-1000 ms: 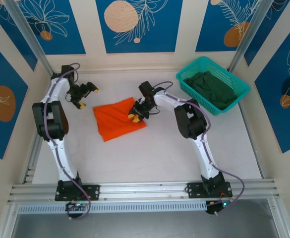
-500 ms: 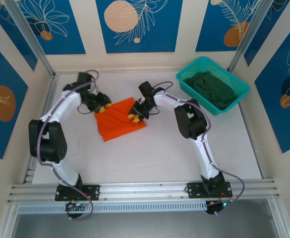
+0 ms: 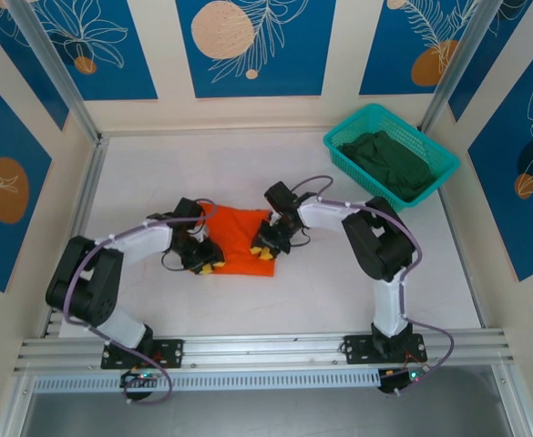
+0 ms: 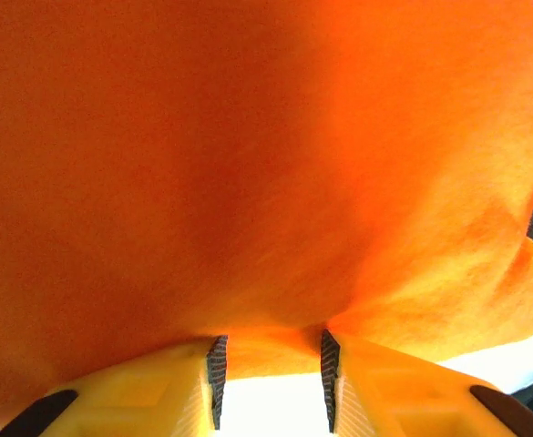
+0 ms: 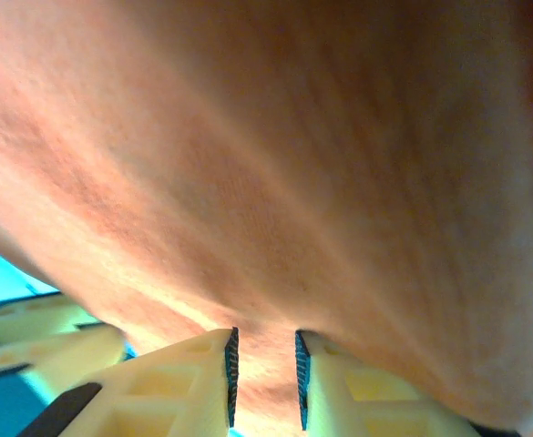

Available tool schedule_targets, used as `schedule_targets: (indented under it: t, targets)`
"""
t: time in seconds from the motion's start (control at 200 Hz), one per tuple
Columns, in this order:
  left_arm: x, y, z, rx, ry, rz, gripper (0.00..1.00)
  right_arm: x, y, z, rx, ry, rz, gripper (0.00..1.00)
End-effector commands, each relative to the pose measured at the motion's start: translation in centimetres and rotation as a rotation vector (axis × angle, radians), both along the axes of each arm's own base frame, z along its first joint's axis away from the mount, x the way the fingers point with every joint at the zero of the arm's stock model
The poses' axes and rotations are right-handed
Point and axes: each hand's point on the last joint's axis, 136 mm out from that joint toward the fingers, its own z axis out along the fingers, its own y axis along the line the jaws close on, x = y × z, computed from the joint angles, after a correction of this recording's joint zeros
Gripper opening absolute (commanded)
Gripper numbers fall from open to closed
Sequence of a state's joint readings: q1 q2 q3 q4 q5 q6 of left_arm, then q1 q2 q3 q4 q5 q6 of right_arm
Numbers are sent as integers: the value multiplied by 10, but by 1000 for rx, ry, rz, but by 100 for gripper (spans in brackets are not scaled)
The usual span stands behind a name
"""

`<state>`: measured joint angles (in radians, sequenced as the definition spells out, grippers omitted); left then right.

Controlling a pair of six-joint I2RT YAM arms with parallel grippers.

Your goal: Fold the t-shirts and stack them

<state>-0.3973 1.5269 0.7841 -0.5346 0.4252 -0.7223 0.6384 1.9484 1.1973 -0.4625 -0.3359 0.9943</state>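
The orange t-shirt [image 3: 240, 237] lies as a small folded square in the middle of the table. My left gripper [image 3: 206, 265] is at its near left corner, and my right gripper [image 3: 264, 251] at its near right corner. In the left wrist view the orange cloth [image 4: 248, 164] hangs over the gripper [image 4: 268, 350], its edge lying between the parted yellow fingers. In the right wrist view the cloth [image 5: 293, 164] fills the narrow gap of the gripper [image 5: 264, 350]. The dark green t-shirt [image 3: 389, 159] lies crumpled in the basket.
The teal mesh basket [image 3: 375, 109] stands at the back right, near the right wall. White table surface [image 3: 275, 300] stretches between the shirt and the arm bases. A metal rail [image 3: 266, 350] runs along the near edge.
Both grippers have come toward the near edge with the orange shirt. The left swung in from the back left. The shirt went from a tilted folded shape to a straighter one.
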Motion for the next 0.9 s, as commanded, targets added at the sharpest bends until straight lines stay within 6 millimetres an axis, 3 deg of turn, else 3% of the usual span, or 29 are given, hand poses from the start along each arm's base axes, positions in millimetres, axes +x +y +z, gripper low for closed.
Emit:
schedule_targets:
  t: [0.0,0.11,0.275,0.35,0.43,0.625,0.895]
  targets:
    - [-24,9,2,13,1,-23,36,-10,-31,-7,-82,-77,3,28]
    - [-29,10,29,-20,-47,-19,41,-20,-38,18,-53,-173,-1,32]
    - [-14,1,70,-62,-117,-29,43,-38,-14,65,37,-295,79,37]
    - [-5,-11,76,-111,-110,-31,40,-48,1,71,65,-275,118,37]
    - [3,-24,75,-157,-98,-36,34,-57,12,61,54,-217,147,33]
    - [8,-36,43,-147,-33,-54,31,-72,15,23,-24,-89,161,25]
    - [-16,9,-28,120,67,-74,31,-92,-26,-14,-147,-41,219,23]
